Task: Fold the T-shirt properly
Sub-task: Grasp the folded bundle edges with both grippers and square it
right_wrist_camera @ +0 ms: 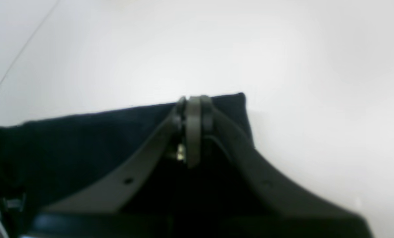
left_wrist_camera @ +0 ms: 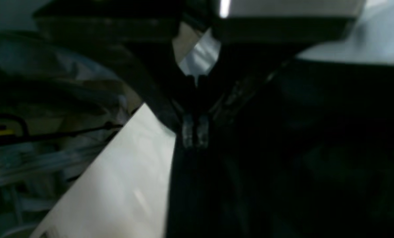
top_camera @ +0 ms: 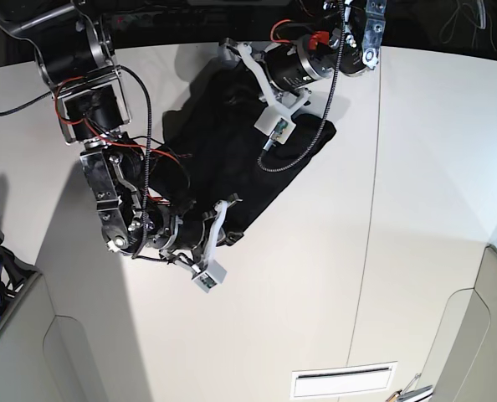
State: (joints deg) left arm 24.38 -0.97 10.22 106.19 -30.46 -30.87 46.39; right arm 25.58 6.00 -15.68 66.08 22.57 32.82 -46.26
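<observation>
- Black fabric fills my right wrist view: the right gripper (right_wrist_camera: 193, 132) has its jaws pinched together on the edge of the T-shirt (right_wrist_camera: 84, 145), just beside a free corner, with the white table (right_wrist_camera: 283, 66) beyond it.
- From the base view I read that right gripper (top_camera: 223, 219) as sitting at the near end of the T-shirt (top_camera: 223, 159), and the right arm (top_camera: 106, 167) reaches in from the view's left side, bent low over the cloth.
- Running away from me, the shirt hangs as one rumpled dark band over the table (top_camera: 416, 209), its long axis slanting from near-left to far-right, between the two grippers.
- At the far end the left gripper (top_camera: 261, 138) comes down from the top edge of the view, wrist turned steeply toward the cloth.
- My left wrist view is dim, but the left gripper (left_wrist_camera: 195, 132) has its jaws clenched with dark shirt cloth (left_wrist_camera: 283, 148) around them; I judge it is grasping the shirt too.
- Each arm holds its own end, so I judge the current move turns on lifting both ends together along that slanted axis.
</observation>
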